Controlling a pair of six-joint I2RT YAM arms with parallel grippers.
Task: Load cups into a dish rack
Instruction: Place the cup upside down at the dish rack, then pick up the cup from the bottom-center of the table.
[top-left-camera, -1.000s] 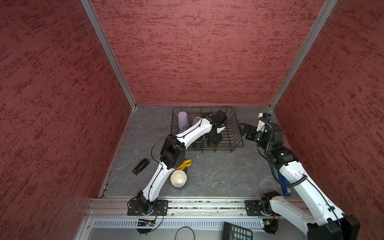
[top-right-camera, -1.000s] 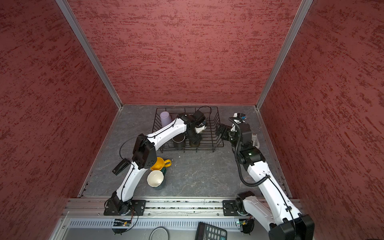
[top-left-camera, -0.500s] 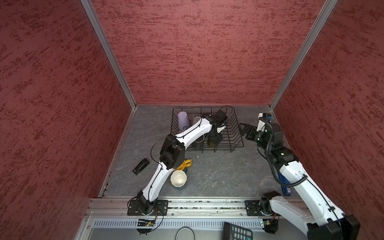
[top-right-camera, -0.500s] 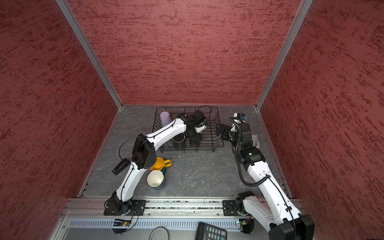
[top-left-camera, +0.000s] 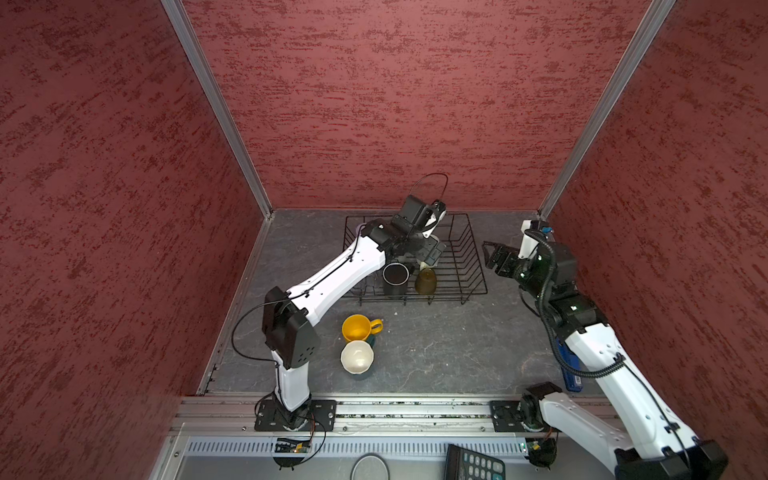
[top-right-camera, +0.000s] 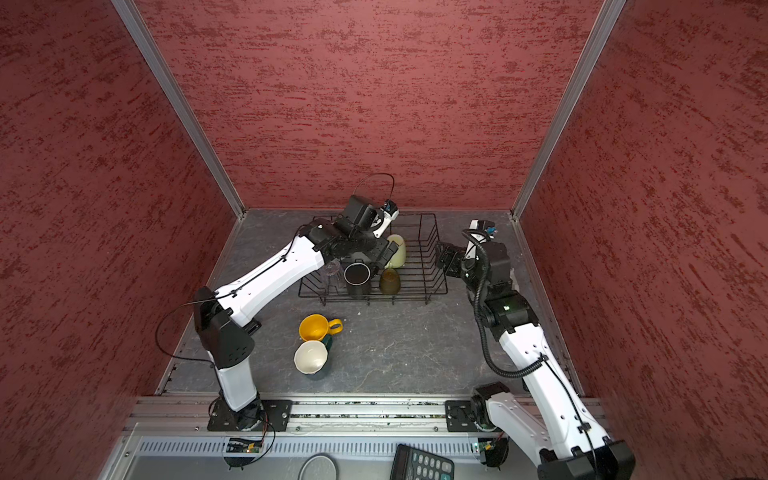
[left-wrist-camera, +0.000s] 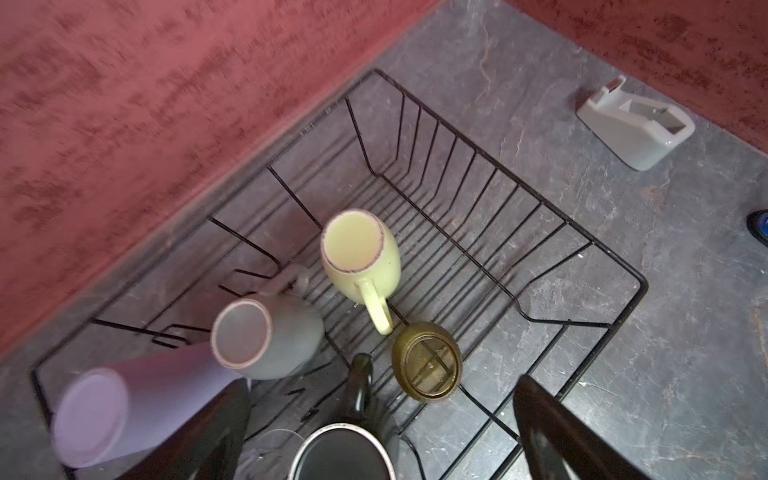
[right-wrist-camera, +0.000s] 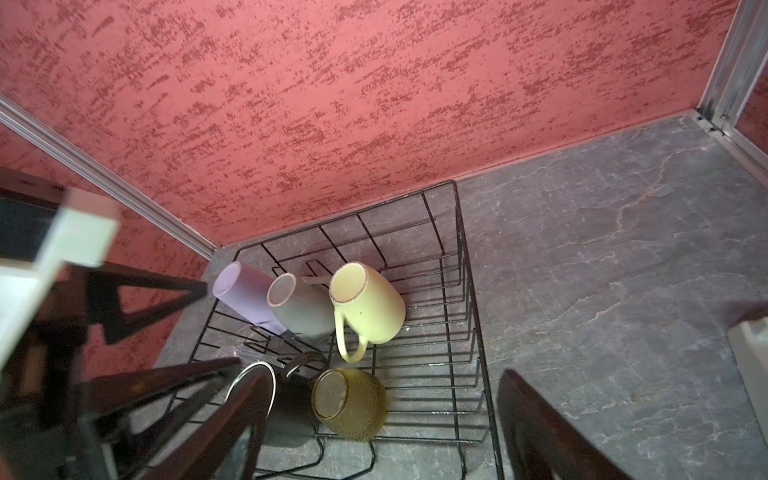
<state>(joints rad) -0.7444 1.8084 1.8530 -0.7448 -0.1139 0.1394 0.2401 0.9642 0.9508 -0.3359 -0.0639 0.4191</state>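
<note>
In both top views your main risk is the left arm's (top-left-camera: 340, 270) way out. Its forearm lies across the near corner of the dish rack (top-left-camera: 465, 249) and the left gripper (top-left-camera: 433, 252) hangs well above the rack, higher than the black mug (top-left-camera: 395, 276) and the bottom-up olive glass (top-left-camera: 425, 281), so a slanted lift should tip neither. The yellow mug (top-left-camera: 357, 327) and dark teal mug (top-left-camera: 356, 357) sit on the table (top-left-camera: 436, 345) near the elbow, where a wide swing back would sweep them. That arm is stretched far forward, wrist tipped down. The right gripper (top-left-camera: 492, 257) sits just outside the rack's right wall, jaws parted and empty, aimed inward. Send it in now and the arms may clash. From the left wrist, the jaws stand wide either side of the black mug's (left-wrist-camera: 340, 453) rim, touching nothing, and its handle lies well below them, out of reach. What looks like the clear glass (left-wrist-camera: 270, 449) is faint beside it. The pale green mug (left-wrist-camera: 361, 257), grey mug (left-wrist-camera: 270, 336) and lilac tumbler (left-wrist-camera: 137, 403) lean on the dividers (left-wrist-camera: 245, 249) and could roll if bumped. From the right wrist, wide empty fingers (right-wrist-camera: 536, 428) frame the olive glass (right-wrist-camera: 353, 403), and the left arm is a blur close by.
</note>
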